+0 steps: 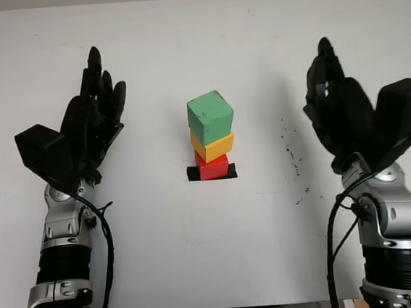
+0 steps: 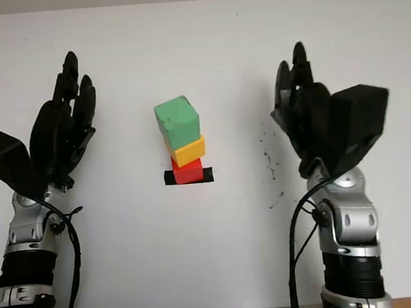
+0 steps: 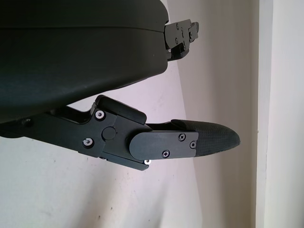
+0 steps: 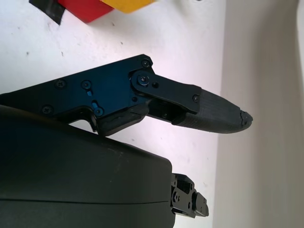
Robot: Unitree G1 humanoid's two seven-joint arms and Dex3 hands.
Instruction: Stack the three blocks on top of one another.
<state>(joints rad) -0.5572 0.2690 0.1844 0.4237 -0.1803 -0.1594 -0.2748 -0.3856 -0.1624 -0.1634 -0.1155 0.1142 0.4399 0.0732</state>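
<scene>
Rising from the bottom left corner, the left arm holds the left robot hand (image 1: 92, 110) upright above the white tabletop (image 1: 201, 256), fingers pointing away from the robot; it is open and holds nothing. Well to its right, near the middle of the tabletop, the three blocks stand in one stack. The red block (image 1: 213, 166) sits at the bottom on a strip of black tape (image 1: 193, 174), the yellow block (image 1: 213, 147) lies on it, and the green block (image 1: 211, 116) sits on top, turned a little against the ones below and overhanging slightly. The stack is apart from both hands, about midway between them. Further right, a scatter of small dark specks (image 1: 292, 156) marks the tabletop between the stack and the right arm. That arm comes up from the bottom right corner and carries the right robot hand (image 1: 334, 94) upright as well, fingers pointing away, open and empty. From the right wrist, the red and yellow blocks show just past the hand's finger (image 4: 213, 111), not touching it
</scene>
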